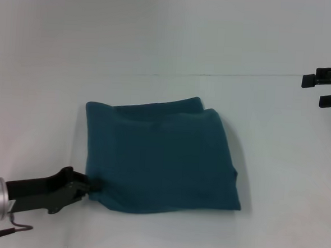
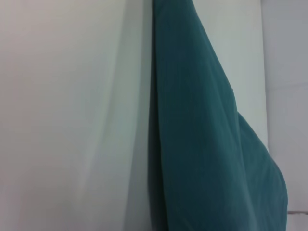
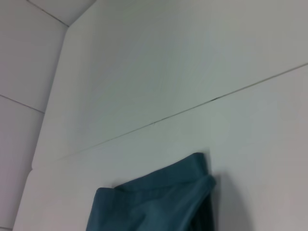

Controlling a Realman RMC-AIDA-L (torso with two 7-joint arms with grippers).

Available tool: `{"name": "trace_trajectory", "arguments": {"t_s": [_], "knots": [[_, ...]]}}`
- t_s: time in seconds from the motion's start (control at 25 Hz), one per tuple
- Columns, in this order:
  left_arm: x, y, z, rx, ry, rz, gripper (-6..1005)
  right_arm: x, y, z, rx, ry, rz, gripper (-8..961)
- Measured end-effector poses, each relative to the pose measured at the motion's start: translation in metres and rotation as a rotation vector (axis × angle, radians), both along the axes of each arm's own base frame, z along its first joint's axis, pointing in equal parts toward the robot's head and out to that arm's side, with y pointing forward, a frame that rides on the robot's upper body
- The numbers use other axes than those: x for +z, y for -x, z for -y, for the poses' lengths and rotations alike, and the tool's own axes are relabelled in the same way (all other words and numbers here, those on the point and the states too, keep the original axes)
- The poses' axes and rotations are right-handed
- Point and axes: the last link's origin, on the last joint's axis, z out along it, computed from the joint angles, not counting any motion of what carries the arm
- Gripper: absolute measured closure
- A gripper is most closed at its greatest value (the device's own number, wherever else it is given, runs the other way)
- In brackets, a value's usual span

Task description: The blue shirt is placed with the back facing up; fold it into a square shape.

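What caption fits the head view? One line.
Left hand at the folded blue shirt's near-left corner; right hand raised, away.

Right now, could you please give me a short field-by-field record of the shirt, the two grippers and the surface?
shirt: the blue shirt lies folded into a rough square, plain side up, no lettering showing
far edge: two layers, slightly offset
left gripper: left gripper low at the shirt's near-left corner, touching the cloth edge; jaws closed on the cloth
right gripper: right gripper raised at the far right, away from the shirt, jaws apart and empty
surface: white table with a thin seam beyond the shirt
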Motion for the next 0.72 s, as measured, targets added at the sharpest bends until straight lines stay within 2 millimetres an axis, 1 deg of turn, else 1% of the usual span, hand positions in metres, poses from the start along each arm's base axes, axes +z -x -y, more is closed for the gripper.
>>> {"name": "trace_trajectory", "arguments": {"t_s": [0.12,0.4,0.48,0.68,0.72], "knots": [[0.006,0.004,0.001,-0.002,-0.003,0.0,960,0.0,0.0,0.0,-0.001,0.0,0.0,41],[0.015,0.005,0.004,-0.051,0.057,-0.042,916,-0.001,0.0,0.0,-0.001,0.002,-0.002,40],[0.02,0.009,0.006,-0.04,0.051,-0.036,904,-0.001,-0.001,0.001,-0.002,0.002,-0.002,40],[0.04,0.023,0.013,0.024,0.004,-0.028,873,-0.001,-0.002,0.001,-0.005,0.0,-0.001,40],[0.041,0.025,0.014,0.034,0.0,-0.028,806,-0.001,-0.002,0.001,-0.005,0.001,-0.001,39]]}}
